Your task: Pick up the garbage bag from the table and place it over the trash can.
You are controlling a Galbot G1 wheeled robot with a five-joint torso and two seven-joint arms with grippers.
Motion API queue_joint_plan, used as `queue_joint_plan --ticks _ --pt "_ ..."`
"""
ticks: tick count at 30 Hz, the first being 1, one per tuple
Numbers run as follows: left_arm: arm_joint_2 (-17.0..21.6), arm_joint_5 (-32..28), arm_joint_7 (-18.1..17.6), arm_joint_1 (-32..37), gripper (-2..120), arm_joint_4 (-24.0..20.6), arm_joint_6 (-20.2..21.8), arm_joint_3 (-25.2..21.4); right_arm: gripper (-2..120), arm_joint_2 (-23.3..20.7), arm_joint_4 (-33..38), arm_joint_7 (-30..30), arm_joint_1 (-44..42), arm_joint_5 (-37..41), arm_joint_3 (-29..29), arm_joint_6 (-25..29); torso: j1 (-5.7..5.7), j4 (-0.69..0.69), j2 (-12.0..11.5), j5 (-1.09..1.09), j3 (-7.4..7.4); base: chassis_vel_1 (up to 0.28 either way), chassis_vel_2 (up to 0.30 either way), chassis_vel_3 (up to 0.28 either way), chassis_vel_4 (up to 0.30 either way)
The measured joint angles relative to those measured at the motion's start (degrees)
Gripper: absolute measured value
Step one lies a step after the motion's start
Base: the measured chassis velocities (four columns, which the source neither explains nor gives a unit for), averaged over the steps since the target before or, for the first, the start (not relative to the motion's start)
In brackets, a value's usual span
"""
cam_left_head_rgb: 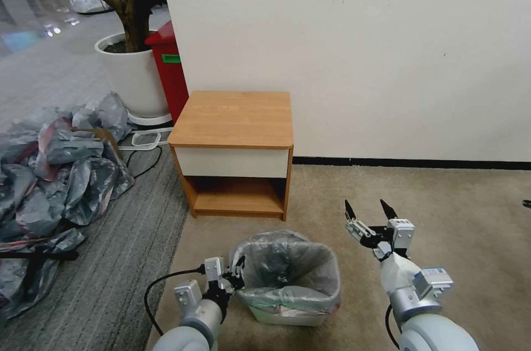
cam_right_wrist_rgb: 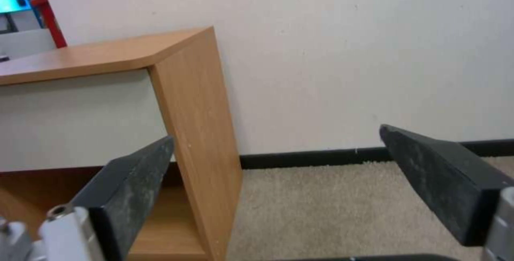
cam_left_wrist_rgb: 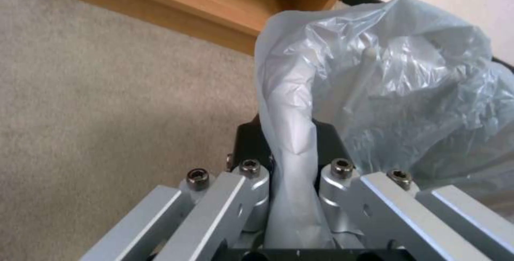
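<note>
Bag [cam_left_head_rgb: 287,268] is draped over the can [cam_left_head_rgb: 287,315], left gripper [cam_left_head_rgb: 237,276] pinching its edge; right gripper [cam_left_head_rgb: 369,213] hangs wide apart. One tug could pull it off.

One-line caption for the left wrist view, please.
Left gripper shut on a twisted fold of the bag, with the table base and carpet behind.

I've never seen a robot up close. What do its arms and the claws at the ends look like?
Both arms are rounded and pale grey-white, ending in silvery metal blocks. The right gripper has two thin black pointed fingers with flat dark pads. The left gripper is built of bare aluminium bars with hex-head bolts, and a black cable loops from its wrist.
</note>
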Motion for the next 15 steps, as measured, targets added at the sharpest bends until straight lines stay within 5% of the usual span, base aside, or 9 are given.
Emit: queue_joint_plan --ticks 6,15 --pt "-0.5 4.9 0.0 0.5 17 0.9 -1.7 1.4 100 -0.4 -0.5 -0.2 0.5 1.0 0.0 -0.4 0.0 0.0 0.0 0.02 0.0 0.0 0.0 0.0 0.0" --pt "-0.3 8.7 -0.2 1.4 50 -0.7 -1.5 1.1 100 -0.9 -0.6 -0.3 1.0 2.0 -0.2 -1.2 0.0 -0.01 0.0 -0.01 0.0 0.0 0.0 0.0 0.0"
